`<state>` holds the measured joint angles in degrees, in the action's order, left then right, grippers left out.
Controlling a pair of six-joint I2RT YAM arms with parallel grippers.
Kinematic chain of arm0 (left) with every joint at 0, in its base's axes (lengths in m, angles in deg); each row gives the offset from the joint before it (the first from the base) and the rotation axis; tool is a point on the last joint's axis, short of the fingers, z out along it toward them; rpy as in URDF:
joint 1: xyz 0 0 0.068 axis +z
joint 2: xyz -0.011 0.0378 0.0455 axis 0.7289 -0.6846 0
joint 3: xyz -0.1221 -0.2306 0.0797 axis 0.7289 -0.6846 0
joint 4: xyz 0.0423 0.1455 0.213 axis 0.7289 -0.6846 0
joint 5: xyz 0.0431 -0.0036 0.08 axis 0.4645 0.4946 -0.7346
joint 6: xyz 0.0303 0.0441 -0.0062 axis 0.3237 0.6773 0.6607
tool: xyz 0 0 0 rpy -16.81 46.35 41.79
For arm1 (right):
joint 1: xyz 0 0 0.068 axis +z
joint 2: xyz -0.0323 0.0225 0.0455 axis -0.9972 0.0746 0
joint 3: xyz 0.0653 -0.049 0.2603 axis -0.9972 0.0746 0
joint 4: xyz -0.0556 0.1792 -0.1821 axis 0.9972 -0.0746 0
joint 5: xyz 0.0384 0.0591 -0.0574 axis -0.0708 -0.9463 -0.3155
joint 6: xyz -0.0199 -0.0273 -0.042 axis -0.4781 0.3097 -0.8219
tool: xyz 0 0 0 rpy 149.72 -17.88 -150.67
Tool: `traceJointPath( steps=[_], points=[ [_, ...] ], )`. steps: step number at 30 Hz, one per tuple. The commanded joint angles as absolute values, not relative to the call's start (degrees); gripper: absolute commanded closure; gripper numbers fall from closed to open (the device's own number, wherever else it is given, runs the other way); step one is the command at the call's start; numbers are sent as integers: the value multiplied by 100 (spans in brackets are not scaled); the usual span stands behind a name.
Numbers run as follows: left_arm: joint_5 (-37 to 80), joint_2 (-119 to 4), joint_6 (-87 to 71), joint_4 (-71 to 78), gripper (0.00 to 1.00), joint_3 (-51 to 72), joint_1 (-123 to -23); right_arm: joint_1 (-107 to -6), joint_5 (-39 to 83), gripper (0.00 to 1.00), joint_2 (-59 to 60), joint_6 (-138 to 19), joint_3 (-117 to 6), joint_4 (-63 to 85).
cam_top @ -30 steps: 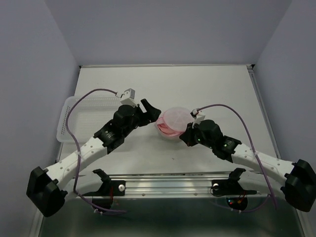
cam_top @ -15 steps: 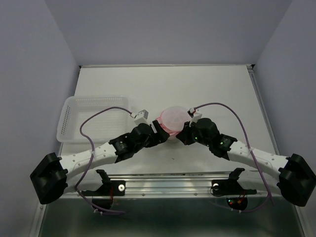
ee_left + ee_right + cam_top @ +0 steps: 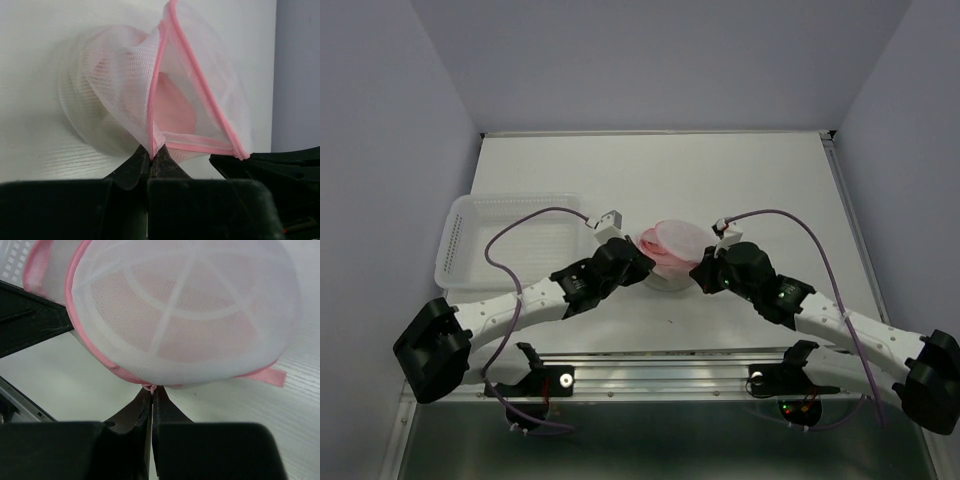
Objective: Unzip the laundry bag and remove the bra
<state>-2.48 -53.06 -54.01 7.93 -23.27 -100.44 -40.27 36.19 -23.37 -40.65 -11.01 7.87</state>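
Seen from above, a white plastic basket (image 3: pixel 448 240) sits at the left edge of the table (image 3: pixel 770 180), well apart from the work. The left arm (image 3: pixel 520 300) reaches low from its base toward the table's middle, with its wrist angled down.

In the left wrist view, the left gripper (image 3: pixel 151 161) has its fingers pressed together. They pinch the pink zipper trim (image 3: pixel 152 100) and a fold of mesh at the near edge of the laundry bag (image 3: pixel 678 240).

The bag rests on the table between the two grippers. It is a small dome of translucent white mesh. Its trim gapes in a narrow triangle, so the zipper looks partly open. Pink fabric shows inside, most likely the bra (image 3: pixel 172 107).

On the bag's right side, the right gripper (image 3: pixel 151 392) is also pressed closed, nipping the trim under the dome. Whether it holds the zipper pull cannot be told. The right arm (image 3: pixel 840 320) mirrors the left, low and stretched inward.

The step in hand appears to be opening the bag. The next move likely calls for drawing the two pinched edges apart to widen the mouth. One gripper would then have to let go and reach in for the bra.
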Motion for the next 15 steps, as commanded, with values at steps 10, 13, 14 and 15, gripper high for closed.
traceJointPath(
  steps=[10,13,14,15],
  points=[
    [-390,-4035,-5226,482,100,-3040,-9382,-4046,4187,99,-2626,-4311,-1428,110],
    [-222,-3964,-5428,843,100,-3374,-9469,-4046,3572,88,-2512,-4470,-1533,145],
    [-213,-3947,-5498,913,100,-3428,-9539,-4046,3257,81,-2434,-4522,-1603,145],
    [-213,-3955,-5508,949,100,-3472,-9575,-4046,3115,75,-2415,-4531,-1656,110]
  ],
)
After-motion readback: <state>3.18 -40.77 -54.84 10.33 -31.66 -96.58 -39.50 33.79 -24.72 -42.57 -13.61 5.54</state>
